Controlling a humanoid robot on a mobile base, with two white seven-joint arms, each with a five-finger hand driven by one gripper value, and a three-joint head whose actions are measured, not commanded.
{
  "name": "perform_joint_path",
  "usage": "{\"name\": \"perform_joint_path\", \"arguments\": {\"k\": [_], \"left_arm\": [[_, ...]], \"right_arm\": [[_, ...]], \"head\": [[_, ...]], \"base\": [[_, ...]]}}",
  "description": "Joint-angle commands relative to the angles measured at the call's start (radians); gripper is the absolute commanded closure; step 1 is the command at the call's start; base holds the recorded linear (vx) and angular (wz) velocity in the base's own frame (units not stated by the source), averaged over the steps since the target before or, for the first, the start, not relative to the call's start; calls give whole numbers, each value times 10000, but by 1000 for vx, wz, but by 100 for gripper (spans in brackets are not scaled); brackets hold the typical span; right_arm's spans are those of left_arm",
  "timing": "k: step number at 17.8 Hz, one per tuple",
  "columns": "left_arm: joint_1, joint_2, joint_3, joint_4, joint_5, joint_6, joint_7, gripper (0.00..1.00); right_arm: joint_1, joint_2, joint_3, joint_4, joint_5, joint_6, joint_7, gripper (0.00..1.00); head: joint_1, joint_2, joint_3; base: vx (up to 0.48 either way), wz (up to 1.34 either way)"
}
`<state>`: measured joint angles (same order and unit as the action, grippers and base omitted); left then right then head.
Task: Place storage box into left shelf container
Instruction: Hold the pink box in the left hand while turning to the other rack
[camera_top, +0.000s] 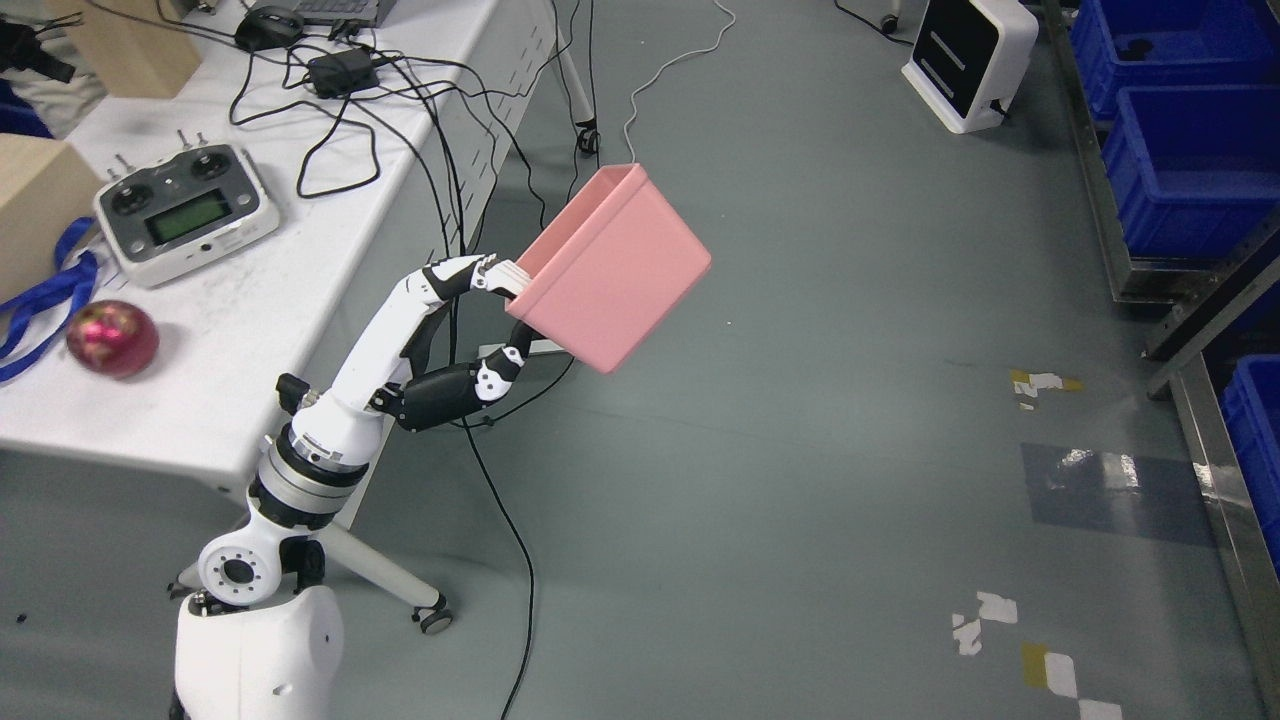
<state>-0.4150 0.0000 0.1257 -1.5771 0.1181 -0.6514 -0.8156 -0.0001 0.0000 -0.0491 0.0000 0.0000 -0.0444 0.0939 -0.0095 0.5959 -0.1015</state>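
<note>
The left hand (480, 325) is clamped on the pink storage box (612, 268), its white fingers (505, 275) hooked over the near rim and the dark thumb pressing from below at the lower edge, a pinch on one wall that leaves the rest of the box free. Held that way, the box hangs tilted in the air over the grey floor (800, 480), its open mouth turned up and away toward the top left, probably because a one-wall grip lets the weight swing the body outward from the hand. Left of the box stands the white table (250, 330), close beside the arm; on it, further left of the box, lie a grey remote controller (185, 213), a red ball (112, 338) and a tangle of black cables (340, 110). Well to the right of the box, along the picture's edge, a metal shelf carries blue bins (1190, 170), open-topped and set in a row, seemingly the kind of container meant to receive it. The box is far from them, so the carry appears barely under way. The right arm does not show.
</note>
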Motion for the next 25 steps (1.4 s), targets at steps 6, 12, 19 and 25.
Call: {"name": "perform_joint_path", "arguments": {"k": [6, 12, 19, 25], "left_arm": [[-38, 174, 16, 48, 0, 40, 11, 98], [-253, 174, -213, 200, -16, 56, 11, 98], [-237, 174, -459, 247, -46, 56, 72, 98], [-253, 174, -888, 293, -46, 56, 72, 98]], "right_arm": [[262, -175, 0, -174, -31, -1, 1776, 0], [262, -175, 0, -174, -31, -1, 1776, 0], [262, -175, 0, -174, -31, -1, 1776, 0], [262, -175, 0, -174, -31, -1, 1776, 0]], "head": [[0, 0, 0], [0, 0, 0], [0, 0, 0], [0, 2, 0]], "base": [[391, -257], [374, -227], [402, 22], [359, -356]]}}
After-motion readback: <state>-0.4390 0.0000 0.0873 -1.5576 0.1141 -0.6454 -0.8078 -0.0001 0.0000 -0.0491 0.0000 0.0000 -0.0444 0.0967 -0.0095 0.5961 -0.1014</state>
